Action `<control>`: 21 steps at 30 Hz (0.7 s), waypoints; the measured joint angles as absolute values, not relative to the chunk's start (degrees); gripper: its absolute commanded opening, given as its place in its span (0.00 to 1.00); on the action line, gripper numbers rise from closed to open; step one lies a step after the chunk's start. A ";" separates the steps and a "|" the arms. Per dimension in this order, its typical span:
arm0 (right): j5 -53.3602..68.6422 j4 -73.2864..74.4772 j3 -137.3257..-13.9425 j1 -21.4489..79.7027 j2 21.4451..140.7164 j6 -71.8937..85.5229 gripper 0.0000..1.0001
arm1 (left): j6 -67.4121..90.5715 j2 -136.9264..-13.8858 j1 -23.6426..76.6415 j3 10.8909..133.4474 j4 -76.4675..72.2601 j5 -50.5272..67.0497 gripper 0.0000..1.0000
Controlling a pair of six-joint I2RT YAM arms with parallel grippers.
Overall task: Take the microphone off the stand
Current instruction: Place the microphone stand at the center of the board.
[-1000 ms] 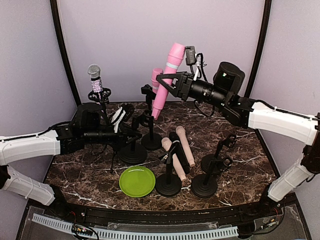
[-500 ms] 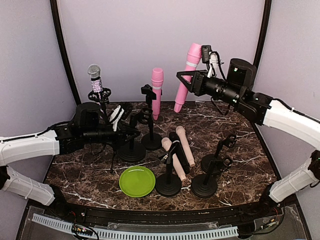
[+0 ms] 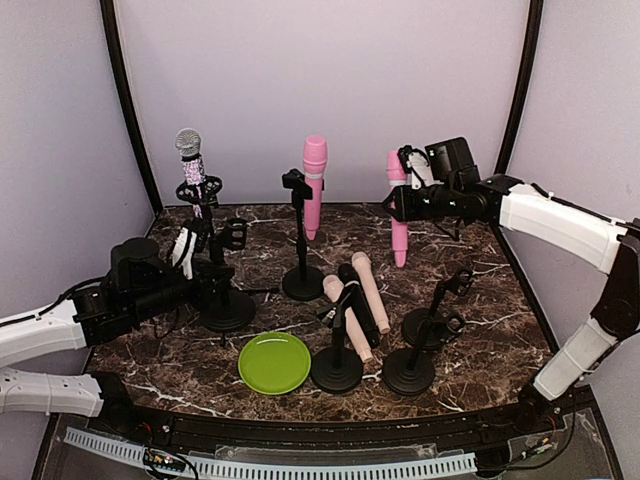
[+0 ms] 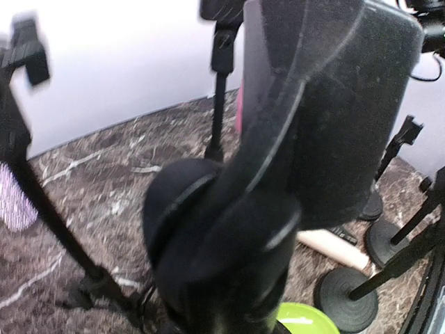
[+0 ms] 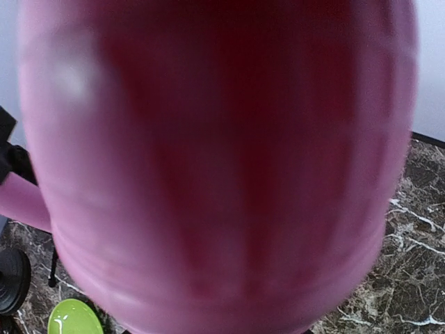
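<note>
- Lower left: the left gripper (image 3: 207, 276) has its jaws pinched tight on the pole of an empty black stand (image 3: 228, 312), whose round base sits on the marble table (image 3: 140, 352).
- Centre: a green plate (image 3: 274, 362) lies near the front edge.
- Upper right: the right gripper (image 3: 397, 207) has its jaws clamped around the pink microphone (image 3: 401, 242), which hangs upright in the air, clear of every stand.

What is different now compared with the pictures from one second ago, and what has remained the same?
The right gripper, shut on the pink microphone, carried it to the right and down. It now hangs upright, low over the far right of the table. The left gripper, shut on the empty stand, dragged it left. The green plate and the silver microphone stayed put.
</note>
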State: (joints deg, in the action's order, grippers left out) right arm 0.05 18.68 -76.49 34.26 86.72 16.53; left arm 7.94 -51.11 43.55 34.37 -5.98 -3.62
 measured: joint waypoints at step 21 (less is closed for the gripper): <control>-0.40 30.15 -89.41 33.12 108.47 12.53 0.11 | 24.71 -33.50 43.55 15.86 7.60 -19.51 0.00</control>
State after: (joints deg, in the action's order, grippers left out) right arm -0.40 30.15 -89.41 33.12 108.47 12.53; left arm 24.71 -33.50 43.55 15.86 7.60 -19.51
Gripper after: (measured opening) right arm 0.350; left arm 0.168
